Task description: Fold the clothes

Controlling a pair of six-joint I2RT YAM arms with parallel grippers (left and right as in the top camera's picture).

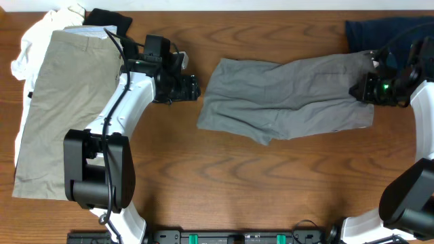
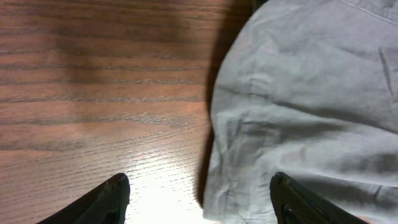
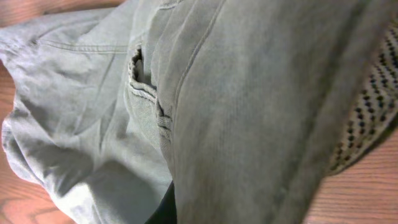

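**Overhead: grey shorts mid-table, an arm at each end**

The left gripper (image 1: 192, 88) sits just off the 9 o'clock edge of the grey shorts (image 1: 285, 102). In the left wrist view we see its fingers (image 2: 106, 202) spread wide and holding nothing, one over bare table (image 2: 93, 93) and the other over the cloth's edge.

The right gripper (image 1: 359, 89) holds up the shorts' 3 o'clock end. In its own view, cloth fills the frame.

The shorts lie rumpled across the table's middle, running from 9 to 3 o'clock, with a slit pocket (image 3: 140, 74) gaping.

Khaki shorts (image 1: 61, 102) lie flat at 9 o'clock over a white piece (image 1: 34, 47). A black piece (image 1: 112, 19) is at 11 o'clock, and a navy piece (image 1: 380, 30) at 2 o'clock is cut off by the frame. A dotted fabric (image 3: 373, 106) shows in the right wrist view; we cannot make out what it is.
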